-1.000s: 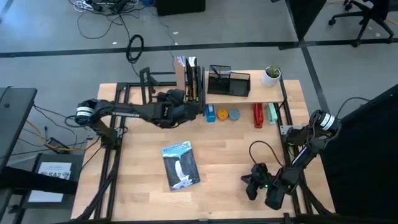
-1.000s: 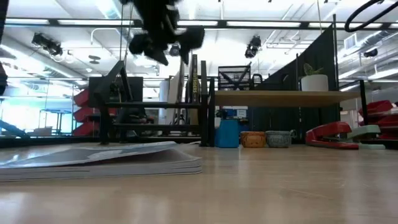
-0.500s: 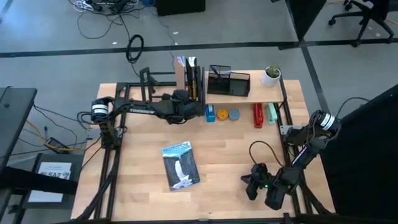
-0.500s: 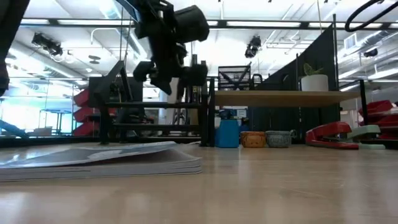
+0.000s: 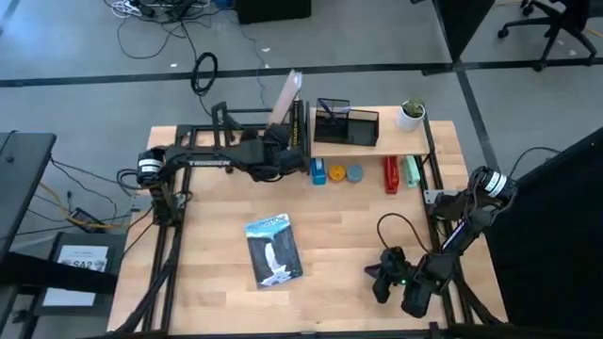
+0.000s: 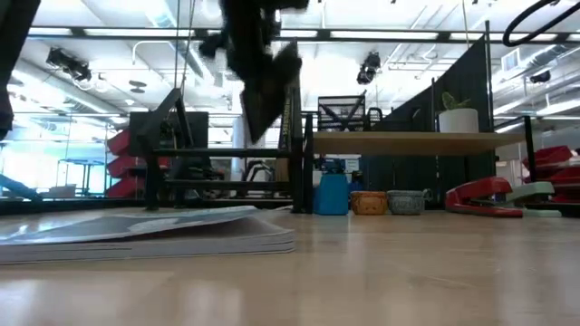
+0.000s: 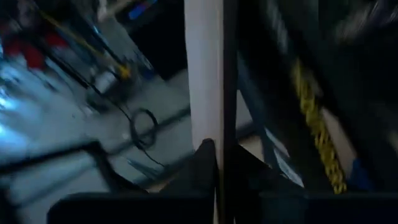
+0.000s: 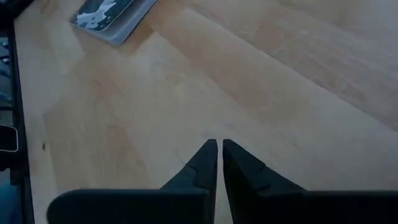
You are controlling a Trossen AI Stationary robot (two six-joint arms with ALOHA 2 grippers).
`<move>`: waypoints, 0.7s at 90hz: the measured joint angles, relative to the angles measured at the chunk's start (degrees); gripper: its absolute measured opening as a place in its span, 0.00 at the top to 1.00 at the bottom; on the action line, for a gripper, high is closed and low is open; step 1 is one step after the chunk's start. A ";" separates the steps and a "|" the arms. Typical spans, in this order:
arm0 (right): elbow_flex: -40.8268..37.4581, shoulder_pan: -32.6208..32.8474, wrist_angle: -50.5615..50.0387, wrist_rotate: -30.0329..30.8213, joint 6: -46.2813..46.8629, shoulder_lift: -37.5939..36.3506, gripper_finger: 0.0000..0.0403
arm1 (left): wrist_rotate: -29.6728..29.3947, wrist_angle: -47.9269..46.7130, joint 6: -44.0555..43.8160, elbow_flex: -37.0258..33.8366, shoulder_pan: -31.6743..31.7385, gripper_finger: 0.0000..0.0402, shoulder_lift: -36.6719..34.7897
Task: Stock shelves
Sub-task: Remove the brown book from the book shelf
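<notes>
A thin pale book [image 5: 285,94] slants up beside dark upright books [image 5: 301,122] at the right end of the black tube rack [image 5: 203,141]. My left gripper [image 5: 281,141] reaches in from the table's left and is shut on it. The wooden plank shelf [image 5: 396,139] stands to the right of the rack. A second book [image 5: 274,250] lies flat on the table's middle. My right gripper [image 5: 379,273] waits shut just above the table at the near right. My left gripper pinches the pale book between its two fingers, one on each face, at the end of the book nearest the arm [image 7: 205,134]. The book's white edge [image 7: 204,68] runs on away from the fingertips. The book [image 6: 265,104] is tilted; whether its lower end rests on the rack, I cannot tell.
On the plank stand a black mesh organizer [image 5: 347,121] and a potted plant [image 5: 410,115]. Under it sit a blue item [image 5: 318,172], two tape rolls [image 5: 346,173], a red stapler [image 5: 391,174] and a green one [image 5: 412,171]. Bare tabletop lies around the flat book.
My left gripper has moved toward the standing books, dipped, shut on the pale book and risen again. The book, upright among the others before, now slants with its upper end toward the far edge.
</notes>
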 joint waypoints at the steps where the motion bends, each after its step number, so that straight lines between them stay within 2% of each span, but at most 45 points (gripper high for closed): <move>1: 0.00 0.00 0.00 -0.01 0.00 0.00 1.00 | -0.35 -0.90 0.10 1.02 -0.24 0.99 0.00; 18: 0.00 0.13 -0.15 -0.91 0.00 0.00 1.00 | -2.14 -12.81 -0.40 15.17 -6.63 1.00 -0.25; 28: 0.00 1.00 -0.42 -0.94 0.00 0.00 1.00 | 2.68 -18.78 -4.83 18.10 -12.40 1.00 -0.96; 35: 0.00 1.69 -0.67 -0.97 0.00 0.00 1.00 | 8.32 -21.91 -10.79 17.53 -17.48 1.00 -1.77; 43: 0.02 2.54 -1.16 -0.97 0.24 0.00 1.00 | 12.09 -23.18 -17.79 15.90 -25.13 1.00 -2.17; 55: 0.02 3.18 -1.67 -0.87 0.94 0.00 1.00 | 13.84 -19.70 -32.38 10.04 -37.89 1.00 -2.21; 63: 0.02 3.23 -1.72 -0.42 0.94 0.00 1.00 | 13.35 -12.89 -44.33 3.97 -46.38 1.00 -2.22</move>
